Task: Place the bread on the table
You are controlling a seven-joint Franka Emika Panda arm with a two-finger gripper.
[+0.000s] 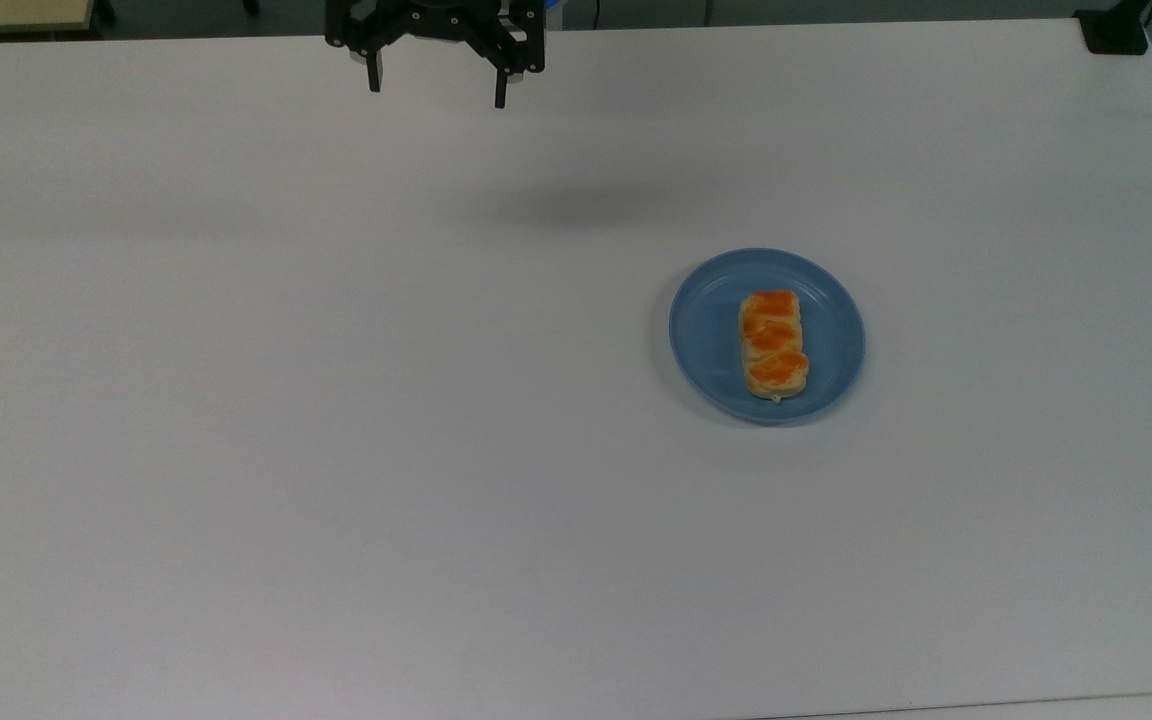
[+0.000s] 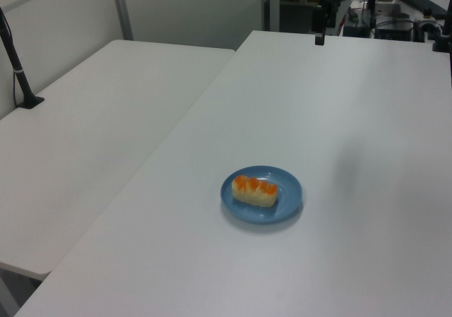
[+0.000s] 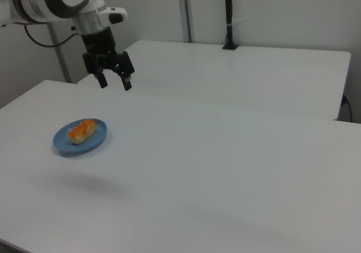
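The bread [image 1: 772,344] [image 2: 255,190] [image 3: 82,131], a pale-yellow loaf with three orange-brown tops, lies on a round blue plate [image 1: 706,335] [image 2: 286,204] [image 3: 62,143]. The plate rests on the white table [image 1: 336,450] [image 2: 367,119] [image 3: 225,168], right of centre in the top view. My gripper [image 1: 437,92] [image 3: 115,85] hangs open and empty high above the table, far from the plate, at the top view's upper edge. One dark fingertip [image 2: 319,39] shows at the top of the left view.
A second white table [image 2: 92,133] [image 3: 242,72] stands alongside, with a black post [image 2: 18,66] [image 3: 228,16] clamped on it. A black clamp [image 1: 1116,30] sits at the table's corner, top view's upper right. Cables and equipment [image 2: 395,20] lie beyond the far edge.
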